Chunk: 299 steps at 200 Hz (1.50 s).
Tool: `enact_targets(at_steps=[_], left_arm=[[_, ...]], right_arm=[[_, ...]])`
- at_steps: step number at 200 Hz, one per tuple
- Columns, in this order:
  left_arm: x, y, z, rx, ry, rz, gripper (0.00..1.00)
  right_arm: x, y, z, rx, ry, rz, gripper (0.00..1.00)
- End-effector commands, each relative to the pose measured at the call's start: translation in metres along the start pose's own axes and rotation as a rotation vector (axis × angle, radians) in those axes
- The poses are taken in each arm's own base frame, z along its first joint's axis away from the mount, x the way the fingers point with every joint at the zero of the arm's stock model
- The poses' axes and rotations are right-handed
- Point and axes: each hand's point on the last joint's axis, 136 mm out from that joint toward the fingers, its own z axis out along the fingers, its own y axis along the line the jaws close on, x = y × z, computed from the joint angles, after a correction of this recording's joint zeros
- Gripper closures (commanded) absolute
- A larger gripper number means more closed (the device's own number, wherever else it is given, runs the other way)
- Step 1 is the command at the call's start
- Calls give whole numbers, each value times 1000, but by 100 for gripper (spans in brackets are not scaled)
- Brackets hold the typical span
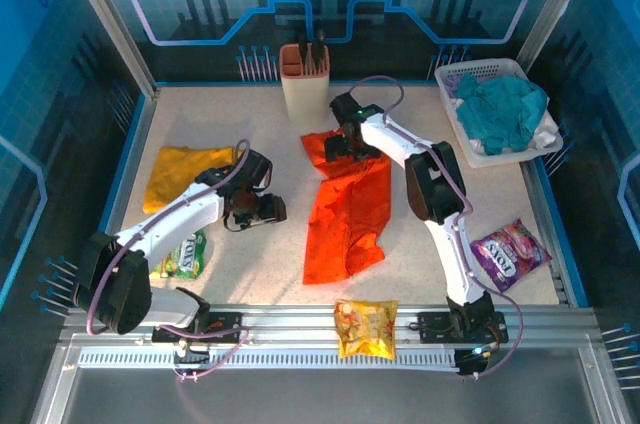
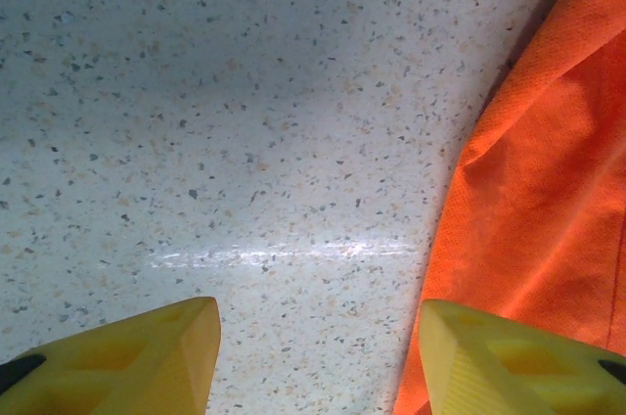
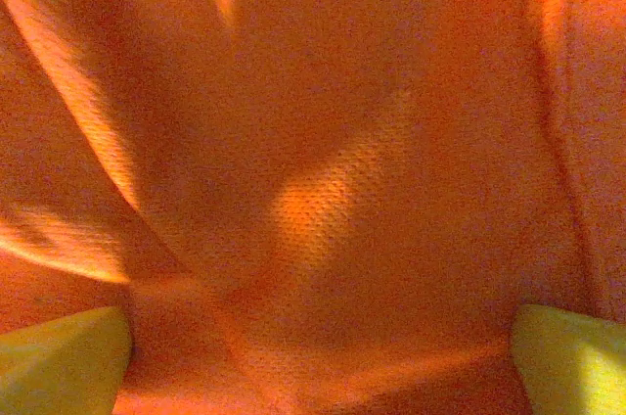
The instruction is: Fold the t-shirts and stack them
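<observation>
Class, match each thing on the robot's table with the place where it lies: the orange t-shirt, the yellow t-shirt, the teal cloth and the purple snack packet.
Things:
1. orange t-shirt
2. yellow t-shirt
3. teal cloth
4. purple snack packet

Places:
A. in the white basket
B. middle of the table
C. left side of the table
D. near-right part of the table

Pairs: 1-B, 2-C, 3-A, 4-D

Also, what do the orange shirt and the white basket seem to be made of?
Orange shirt: probably a soft knit fabric, matte; close up it shows a fine mesh texture and limp folds. White basket: likely rigid plastic, smooth finish, judging by its slotted walls.
</observation>
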Motion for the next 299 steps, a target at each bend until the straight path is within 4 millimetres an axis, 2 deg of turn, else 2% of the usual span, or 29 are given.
enact_targets(at_steps=[1, 35, 78, 102, 119, 135, 138, 143, 155, 180, 204, 217, 260, 280, 299], left_arm=[[-3, -11, -5, 63, -18, -28, 44], [-3, -17, -1, 83, -5, -29, 44], [2, -27, 9, 105, 25, -27, 44], [9, -33, 22, 137, 62, -29, 44], [14, -31, 36, 141, 89, -27, 44], [20, -28, 50, 140, 122, -22, 45], [21, -27, 52, 138, 127, -20, 45], [23, -27, 55, 135, 138, -17, 45], [26, -25, 61, 128, 161, -13, 45], [32, -29, 68, 132, 190, 4, 46], [38, -30, 74, 126, 209, 12, 46], [41, -31, 78, 127, 218, 12, 46], [50, -36, 89, 136, 253, 7, 47], [53, -38, 92, 134, 264, 8, 47], [54, -41, 94, 137, 274, 9, 47]], right_arm=[[1, -38, 9, 103, 60, 53, 0], [-11, -69, 14, 122, 57, 158, 0], [-44, -89, 16, 95, -2, 231, 0], [-64, -95, 9, 60, -64, 235, 0], [-76, -90, -9, 7, -125, 229, 0], [-85, -84, -39, -45, -195, 223, 0], [-84, -84, -40, -50, -197, 224, 0], [-88, -84, -57, -67, -232, 226, 0], [-87, -84, -78, -87, -268, 234, 0], [-76, -85, -111, -135, -318, 250, 0], [-50, -85, -124, -184, -276, 268, 0], [-32, -79, -130, -223, -245, 268, 0], [39, -57, -118, -272, -134, 252, 0], [58, -48, -102, -270, -113, 214, 0], [65, -45, -83, -227, -58, 194, 0]])
